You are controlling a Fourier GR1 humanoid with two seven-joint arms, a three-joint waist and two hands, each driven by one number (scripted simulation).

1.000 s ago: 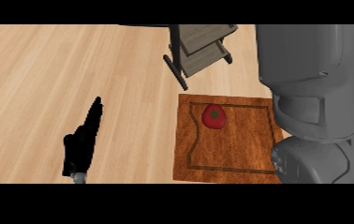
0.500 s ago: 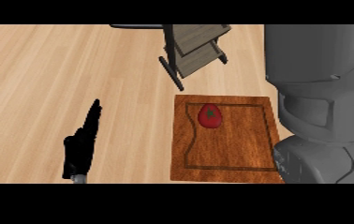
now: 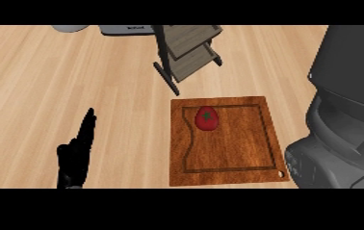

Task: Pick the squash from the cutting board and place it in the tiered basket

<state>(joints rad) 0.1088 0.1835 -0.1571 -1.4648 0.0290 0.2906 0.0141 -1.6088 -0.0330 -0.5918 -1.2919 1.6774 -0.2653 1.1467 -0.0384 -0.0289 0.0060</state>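
The squash (image 3: pixel 207 119), red with a small dark green stem mark on top, is lying on the cutting board (image 3: pixel 235 152), in the board's upper left part, just inside the groove that is running round its edge. Nothing is touching it. The left hand (image 3: pixel 77 152) is showing at the lower left of the frame, well apart from the squash and to the left of the board, with bare counter lying between them. Its black fingers are standing straight and close together, pointing toward the top of the frame and holding nothing. The right hand itself is not showing; a large grey arm (image 3: pixel 334 123) is filling the right edge of the frame, from the upper right down to the lower right, and is just to the right of the board's lower right corner.

The tiered basket (image 3: pixel 186 51) is standing above the board, at the upper centre of the frame, with grey slatted shelves on a dark frame. Everything is resting on a light wooden counter (image 3: pixel 85 75) with grain running across it. At the top edge, left of the basket, part of a pale grey appliance (image 3: pixel 124 29) and a rounded pale object (image 3: pixel 71 28) are peeking in.
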